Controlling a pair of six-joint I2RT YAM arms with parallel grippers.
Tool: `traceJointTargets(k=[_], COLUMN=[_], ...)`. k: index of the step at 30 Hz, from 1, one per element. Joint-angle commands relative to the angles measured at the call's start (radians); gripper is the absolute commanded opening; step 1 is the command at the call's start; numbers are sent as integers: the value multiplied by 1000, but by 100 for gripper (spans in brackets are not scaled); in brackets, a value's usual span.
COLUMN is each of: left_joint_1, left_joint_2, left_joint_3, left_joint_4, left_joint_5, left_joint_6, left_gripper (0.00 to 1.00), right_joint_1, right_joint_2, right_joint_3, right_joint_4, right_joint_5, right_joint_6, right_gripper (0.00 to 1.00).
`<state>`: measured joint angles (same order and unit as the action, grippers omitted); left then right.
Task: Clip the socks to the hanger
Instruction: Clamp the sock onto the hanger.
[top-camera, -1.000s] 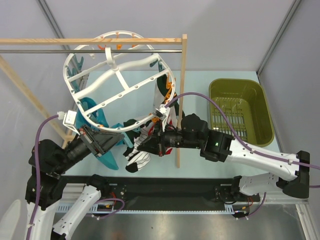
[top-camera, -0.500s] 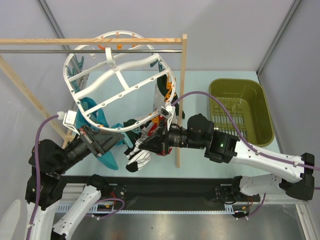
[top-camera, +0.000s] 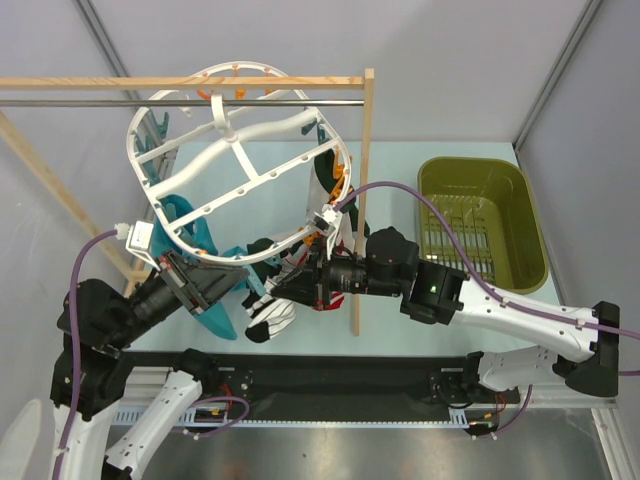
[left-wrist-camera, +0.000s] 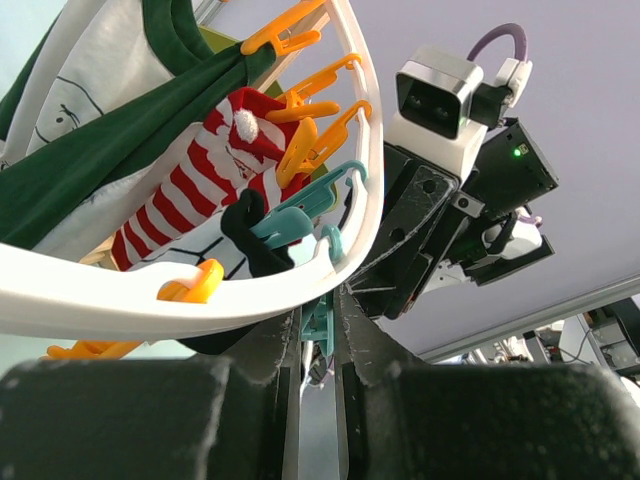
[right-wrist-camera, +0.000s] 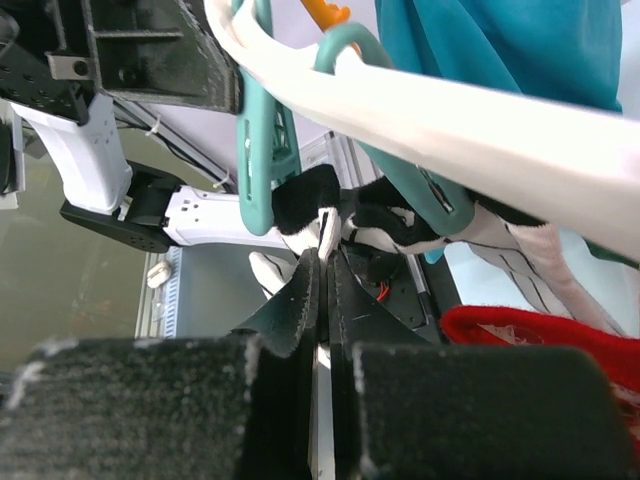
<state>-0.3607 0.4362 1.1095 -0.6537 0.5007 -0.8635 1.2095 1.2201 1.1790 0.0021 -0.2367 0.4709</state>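
Observation:
The white oval hanger hangs from the rod, tilted toward me. My left gripper is shut on a teal clip under the hanger's rim; it reaches the near rim from the left. My right gripper is shut on a white sock with a black end, right beside the same teal clip. From above, that sock dangles below the right gripper. A red-and-white sock hangs clipped on the hanger.
A wooden rack post stands just right of the hanger. A teal cloth and a dark green-and-white garment also hang from the clips. An olive basket sits at the right of the table.
The right arm swung a little right and came back left with the sock, which now hangs slightly further left. The left arm and the hanger have not moved.

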Motion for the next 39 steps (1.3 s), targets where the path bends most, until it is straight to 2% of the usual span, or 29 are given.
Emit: traceJointTargets(k=[1,14,16,18,20,23,34,38,39], left_joint_1=[-4,-4,-4,-4,-4,-4,-4,-4,-4], left_joint_2=[-10,-8,-8,-7,-10,-14,-21,-36,-40], left_joint_3=[30,30,33,44,56,61,84,95,95], left_joint_4=[13,19,6,-13,-24,-35,-87,-127,-141], left_joint_5=[24,22,16,4,-5,-17,-54,-65,-68], left_joint_6=[-9,-12,-11,0,6,11,41,61,66], left_gripper=[0,0,6,19,25,42,70,79,80], right_joint_1=[-1,-1,-1,-2,-4,-11,-27,-36,-37], right_joint_2=[-10,-7,-4,-1,2,9,42,53,55], right_joint_3=[54,48,50,53,56,59,61,67,71], right_joint_4=[72,99,105,111,110,113,115,88,78], right_joint_5=[-3,-24,-24,-26,-26,-32,-50,-41,-33], right_joint_6=[2,14,12,12,11,11,28,26,23], right_gripper=[0,0,0,0,0,0,0,6,11])
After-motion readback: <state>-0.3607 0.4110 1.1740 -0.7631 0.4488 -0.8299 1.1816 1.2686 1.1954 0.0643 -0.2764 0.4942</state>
